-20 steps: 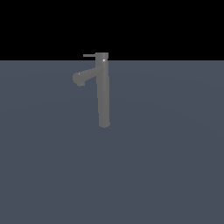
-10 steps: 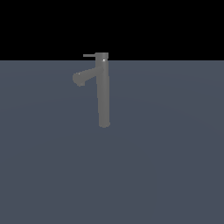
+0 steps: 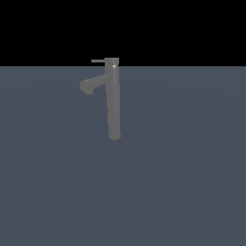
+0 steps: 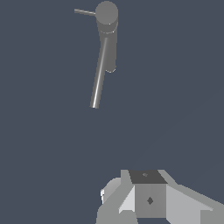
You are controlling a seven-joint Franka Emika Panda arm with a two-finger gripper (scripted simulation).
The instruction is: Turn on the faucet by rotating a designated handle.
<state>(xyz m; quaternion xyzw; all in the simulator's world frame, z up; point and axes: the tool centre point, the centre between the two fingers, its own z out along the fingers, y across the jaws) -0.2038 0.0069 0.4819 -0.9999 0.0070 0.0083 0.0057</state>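
The faucet (image 3: 114, 101) is a tall slim grey column standing on the dark grey floor, with an angled spout (image 3: 87, 86) pointing to the exterior view's left. The handle (image 3: 97, 61) is a thin flat bar sticking out from the top cap, also to the exterior view's left. In the wrist view I see the faucet (image 4: 100, 70) from above, with the handle (image 4: 84, 12) beside the round cap. Grey parts of my gripper (image 4: 146, 199) show at that picture's edge, well away from the faucet and touching nothing. I cannot tell how its jaws stand. The gripper is out of the exterior view.
A flat dark grey floor (image 3: 182, 182) spreads all around the faucet, under a black background. No other objects show.
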